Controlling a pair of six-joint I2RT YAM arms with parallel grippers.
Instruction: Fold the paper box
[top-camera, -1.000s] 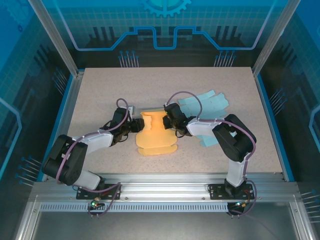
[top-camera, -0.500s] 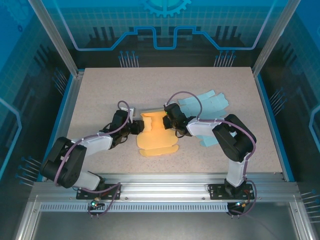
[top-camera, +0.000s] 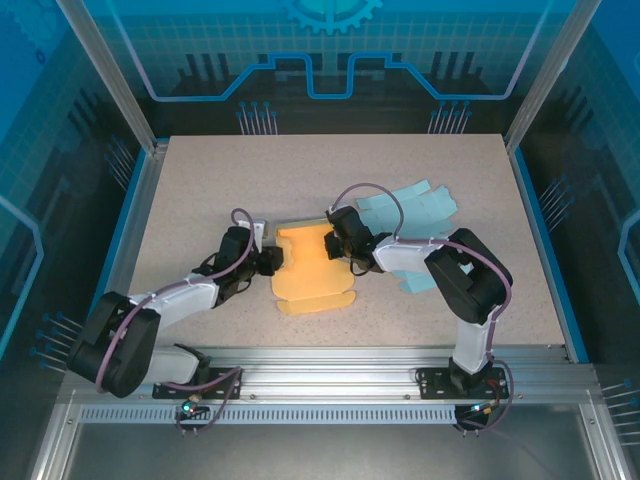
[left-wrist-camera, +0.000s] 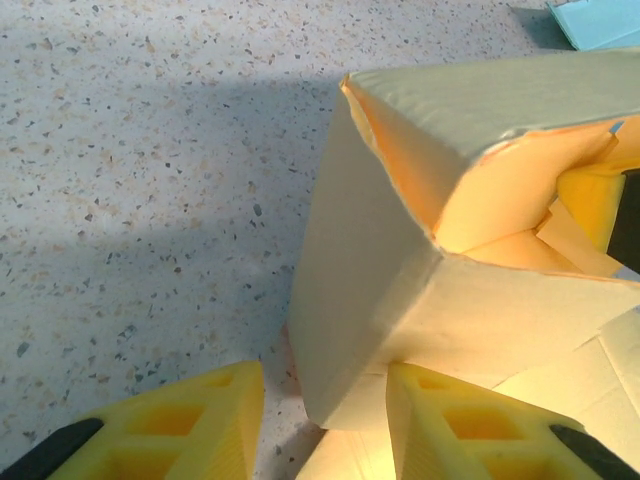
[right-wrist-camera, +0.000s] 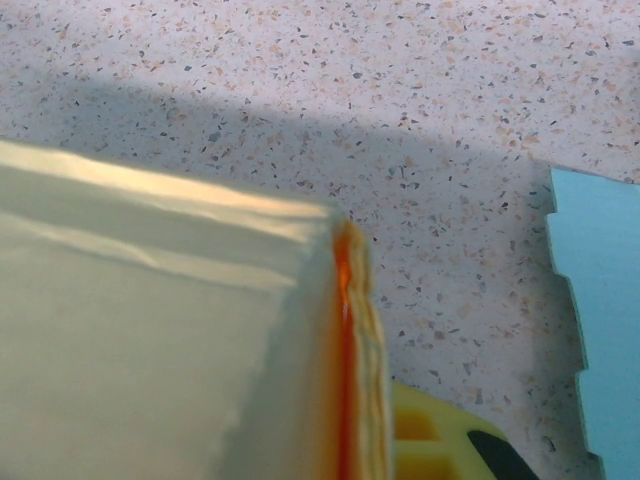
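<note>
The paper box (top-camera: 312, 278) is seeming light and floppy, best gripped at wall edges; the right gripper (top-camera: 336, 244) is pinching one. The left gripper (top-camera: 272, 262) is gaping around a corner.

Lighting: even overhead light is falling bright on the table (top-camera: 200, 180), and a blue glow is tinting the enclosure walls (top-camera: 60, 120).
Shadows: a soft grey band is lying across the speckled tabletop behind the paper box (left-wrist-camera: 400, 250) in both wrist views.
Glare: a pale sheen is washing over the box wall in the right wrist view.
Focus: the nearby yellow fingers (left-wrist-camera: 200, 420) are blurring slightly.
</note>
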